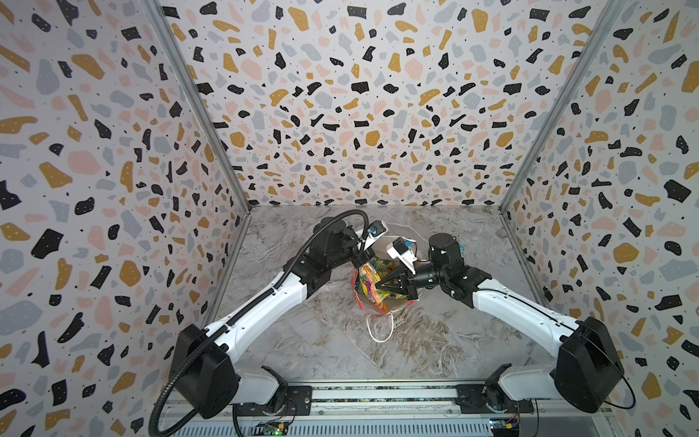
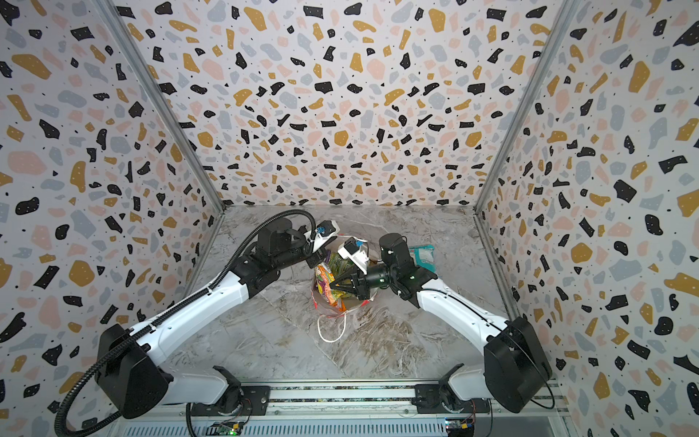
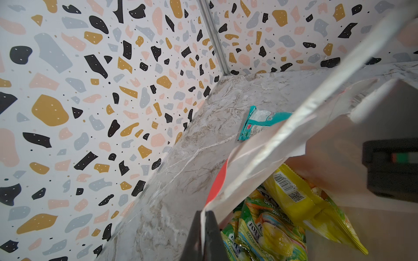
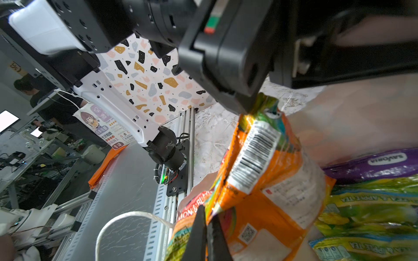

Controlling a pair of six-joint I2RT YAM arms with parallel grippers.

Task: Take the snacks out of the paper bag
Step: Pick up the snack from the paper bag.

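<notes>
The paper bag (image 1: 368, 307) is set upright near the middle of the counter (image 1: 321, 352), with its mouth opened upward. Its far rim is pinched by the left pincer (image 3: 205, 214), whose fingers are pressed together on the paper edge, red outside and white inside.

The right pincer (image 4: 206, 217) is reached into the bag's mouth from the opposite side and is clamped shut on an edge of the orange packet (image 4: 260, 180); that packet is stood on edge inside the bag, its barcode turned toward the right wrist camera. Just beside the right pincer, deeper in the bag, the purple packet (image 4: 373, 165) is laid over green-yellow packets (image 4: 373, 208). Beneath the left pincer a yellow packet (image 3: 294, 194) is leaned on the same green-yellow ones, one marked FOX'S.

The teal packet (image 3: 260, 123) is laid flat on the counter outside the bag, beyond the right pincer and behind the right arm's wrist, apart from the bag.

The black body of the left pincer is seen close to the free end of the orange packet; whether they touch cannot be told. The right pincer is flanked closely by the bag's walls.

A white cord handle (image 1: 379, 329) is draped on the counter on the bag's side away from the left pincer, toward the rail (image 1: 378, 393). Open counter is seen from both pincers toward the rail and toward the side walls (image 1: 113, 189); the back wall is well apart from the left pincer.
</notes>
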